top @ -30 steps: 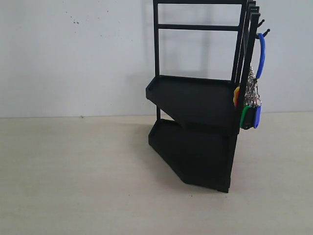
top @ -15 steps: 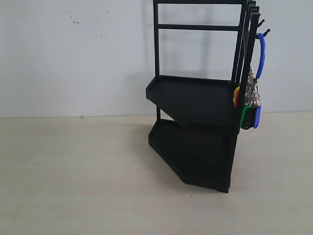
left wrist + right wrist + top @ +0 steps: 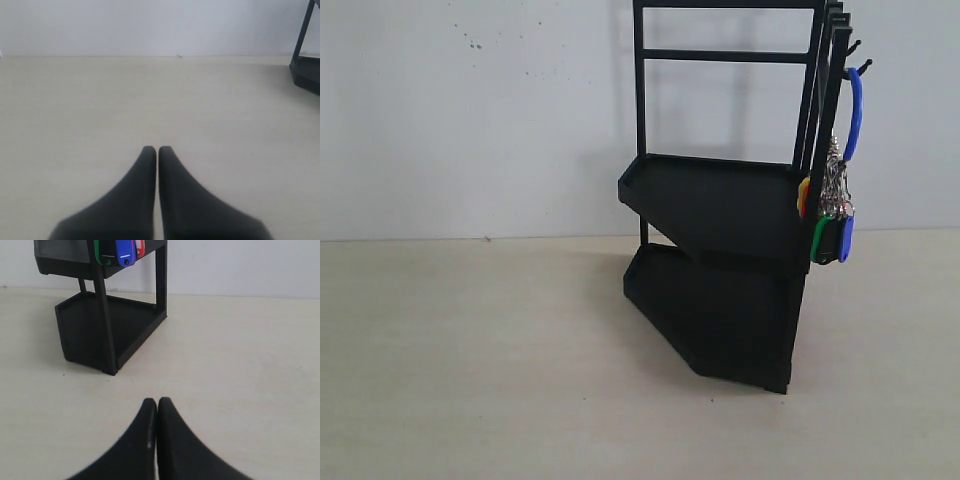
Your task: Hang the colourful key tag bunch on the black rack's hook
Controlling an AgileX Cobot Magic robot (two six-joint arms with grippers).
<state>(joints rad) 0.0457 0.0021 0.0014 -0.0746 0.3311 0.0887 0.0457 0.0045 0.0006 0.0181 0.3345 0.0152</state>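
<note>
The black rack (image 3: 720, 200) stands right of centre on the pale table, tall frame above two angular trays. The colourful key tag bunch (image 3: 832, 225) hangs by its blue loop (image 3: 856, 112) from a small hook on the rack's right side rail, its tags dangling beside the upper tray. In the right wrist view the rack (image 3: 107, 310) and the tags' lower ends (image 3: 120, 252) show beyond my right gripper (image 3: 157, 401), which is shut and empty over bare table. My left gripper (image 3: 157, 148) is shut and empty; only a corner of the rack (image 3: 305, 65) shows there. Neither gripper appears in the exterior view.
A pale wooden table (image 3: 470, 360) runs from the front edge back to a white wall (image 3: 470, 110). Apart from the rack nothing stands on it.
</note>
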